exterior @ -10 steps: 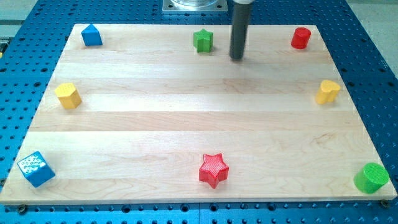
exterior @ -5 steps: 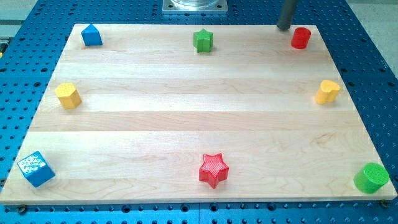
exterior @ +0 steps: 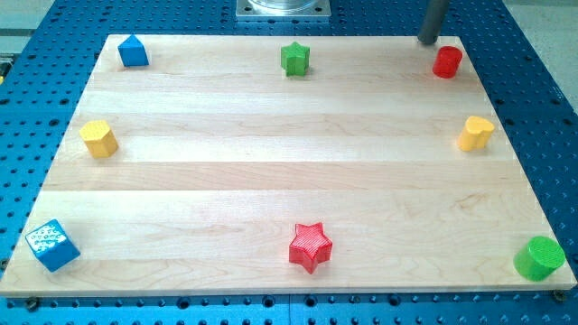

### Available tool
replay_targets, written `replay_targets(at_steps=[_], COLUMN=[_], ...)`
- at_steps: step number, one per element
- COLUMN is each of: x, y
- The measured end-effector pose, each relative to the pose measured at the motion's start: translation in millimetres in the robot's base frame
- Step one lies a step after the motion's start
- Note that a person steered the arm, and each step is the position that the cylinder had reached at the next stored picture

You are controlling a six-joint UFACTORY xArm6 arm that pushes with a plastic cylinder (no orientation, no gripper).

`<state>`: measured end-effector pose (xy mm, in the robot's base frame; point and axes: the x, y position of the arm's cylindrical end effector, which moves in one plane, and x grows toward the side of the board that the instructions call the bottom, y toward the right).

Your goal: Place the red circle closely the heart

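Note:
The red circle (exterior: 447,61) stands near the board's top right corner. My tip (exterior: 428,40) is just above and to the left of it, at the board's top edge, close to it or touching it. The yellow heart (exterior: 475,133) lies below the red circle near the right edge, a clear gap apart from it.
A green star (exterior: 294,59) sits at top centre and a blue house-shaped block (exterior: 133,51) at top left. A yellow block (exterior: 98,138) is at the left edge, a blue cube (exterior: 52,245) at bottom left, a red star (exterior: 311,246) at bottom centre and a green circle (exterior: 540,258) at bottom right.
My tip moved from near the green star to the right, up to the red circle. The red circle has shifted a little right and down.

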<state>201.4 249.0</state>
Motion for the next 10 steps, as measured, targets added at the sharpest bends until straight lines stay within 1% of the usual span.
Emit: replay_targets(at_steps=[1,2,4,5,7,8,9,10], x=[54.5,79.7,75.0,111.5,134.4,89.3,90.4,151.0], y=[16.1,25.8,26.9,26.9,26.9,26.0,8.8,8.8])
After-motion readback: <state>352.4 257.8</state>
